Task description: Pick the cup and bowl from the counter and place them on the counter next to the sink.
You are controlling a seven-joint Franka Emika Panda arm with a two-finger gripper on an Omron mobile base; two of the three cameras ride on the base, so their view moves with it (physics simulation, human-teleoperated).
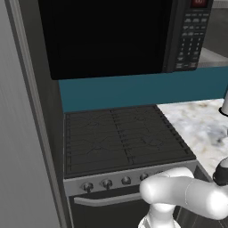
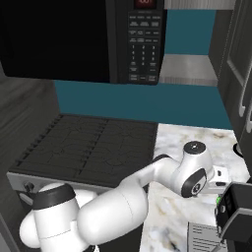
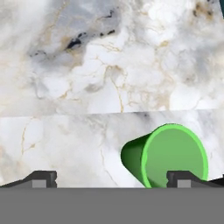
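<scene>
In the hand view the cup point(image 3: 173, 157), a small bright green tumbler, stands on the white marble counter point(image 3: 109, 65), its open rim towards the camera. My gripper point(image 3: 113, 180) hangs above it and is open, with nothing between the fingers. The cup lies right of the middle of the gap, and the right fingertip point(image 3: 183, 178) overlaps its rim in the picture. From the right base view my arm reaches right over the counter point(image 2: 197, 135). The bowl and the sink are out of view.
A black stove top point(image 1: 120, 138) point(image 2: 88, 142) lies left of the counter point(image 1: 200, 124), under a black microwave point(image 1: 111, 35) point(image 2: 74, 39). A dark appliance point(image 2: 236, 211) stands on the counter at the near right, close to my hand. Dark cabinets point(image 2: 241, 74) rise at the right.
</scene>
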